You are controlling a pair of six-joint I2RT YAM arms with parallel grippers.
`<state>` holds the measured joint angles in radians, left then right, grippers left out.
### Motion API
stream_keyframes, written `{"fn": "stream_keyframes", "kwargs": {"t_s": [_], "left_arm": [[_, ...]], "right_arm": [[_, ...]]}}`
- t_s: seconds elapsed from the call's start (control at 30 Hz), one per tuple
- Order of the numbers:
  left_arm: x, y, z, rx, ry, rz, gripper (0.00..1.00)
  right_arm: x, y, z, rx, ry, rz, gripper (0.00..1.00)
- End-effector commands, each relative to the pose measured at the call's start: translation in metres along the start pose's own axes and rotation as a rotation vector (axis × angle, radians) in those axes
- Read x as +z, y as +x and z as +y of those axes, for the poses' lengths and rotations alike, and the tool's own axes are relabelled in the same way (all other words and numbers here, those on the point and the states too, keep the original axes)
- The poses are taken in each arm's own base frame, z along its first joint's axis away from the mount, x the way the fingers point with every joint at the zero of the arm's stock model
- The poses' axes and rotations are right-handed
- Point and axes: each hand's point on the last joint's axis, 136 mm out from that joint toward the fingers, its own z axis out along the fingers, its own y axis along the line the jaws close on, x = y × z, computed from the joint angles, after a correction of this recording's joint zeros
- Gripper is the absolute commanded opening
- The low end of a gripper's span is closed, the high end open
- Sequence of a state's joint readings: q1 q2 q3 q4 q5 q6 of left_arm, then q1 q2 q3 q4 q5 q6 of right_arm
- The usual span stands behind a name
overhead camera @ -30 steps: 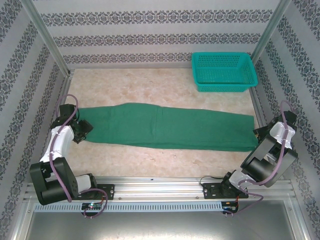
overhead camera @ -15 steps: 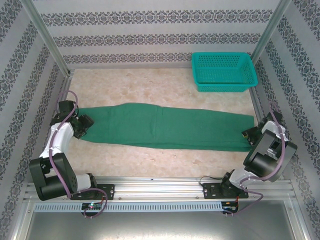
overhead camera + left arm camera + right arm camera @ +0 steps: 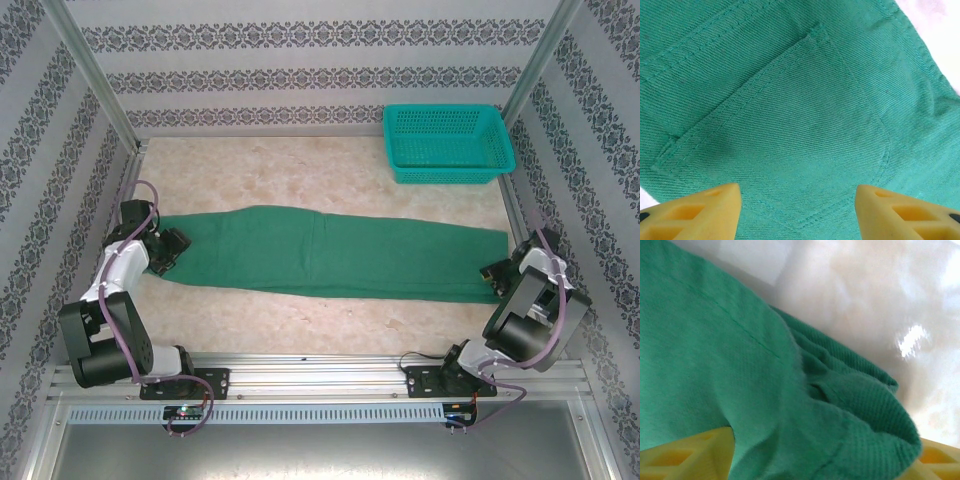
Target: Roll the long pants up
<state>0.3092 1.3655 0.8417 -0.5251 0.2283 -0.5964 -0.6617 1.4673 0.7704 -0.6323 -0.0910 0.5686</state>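
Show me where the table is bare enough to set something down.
Bare table lies between the long pants and the back wall, left of the teal basket, and in the near strip between pants and rail. Crowded: both pant ends, where the left gripper and right gripper sit.

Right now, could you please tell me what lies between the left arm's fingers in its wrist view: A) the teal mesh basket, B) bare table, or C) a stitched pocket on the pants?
C: the left arm's fingers stand apart over a stitched pocket of the long pants, while the basket sits in the far right corner.
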Motion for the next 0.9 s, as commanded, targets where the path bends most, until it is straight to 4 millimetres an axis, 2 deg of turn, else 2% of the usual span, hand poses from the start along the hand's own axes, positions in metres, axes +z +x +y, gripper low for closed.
{"fn": "stream_keyframes", "kwargs": {"t_s": [0.0,0.3,0.4,0.43,0.47,0.57,0.6,0.7,0.8,0.87], "left_arm": [[0.002,-0.013,-0.017,0.0,0.031,-0.031,0.62],[0.016,-0.01,-0.025,0.02,0.028,-0.019,0.62],[0.023,-0.006,-0.026,0.024,0.022,0.005,0.62],[0.024,-0.006,-0.027,0.029,0.022,0.009,0.62],[0.026,-0.006,-0.029,0.03,0.024,0.013,0.62],[0.026,-0.006,-0.032,0.04,0.03,0.007,0.62],[0.026,-0.005,-0.032,0.041,0.03,0.009,0.62],[0.027,-0.003,-0.035,0.048,0.038,0.015,0.62],[0.025,0.0,-0.04,0.068,0.044,0.01,0.61],[0.024,0.003,-0.043,0.08,0.044,0.004,0.61]], "right_arm": [[0.01,0.011,-0.009,-0.037,0.049,0.027,0.71],[0.013,-0.002,-0.008,-0.028,0.08,0.019,0.7],[0.013,-0.009,-0.012,-0.004,0.086,0.002,0.64],[0.013,-0.011,-0.013,0.006,0.087,0.0,0.6],[0.013,-0.013,-0.014,0.015,0.088,-0.001,0.5],[0.01,-0.024,-0.019,0.063,0.075,-0.025,0.03],[0.007,-0.027,-0.02,0.078,0.068,-0.035,0.0],[-0.003,-0.04,-0.022,0.115,0.056,-0.097,0.0],[-0.012,-0.048,-0.011,0.109,0.029,-0.145,0.0],[-0.02,-0.049,0.004,0.084,-0.001,-0.176,0.0]]}}
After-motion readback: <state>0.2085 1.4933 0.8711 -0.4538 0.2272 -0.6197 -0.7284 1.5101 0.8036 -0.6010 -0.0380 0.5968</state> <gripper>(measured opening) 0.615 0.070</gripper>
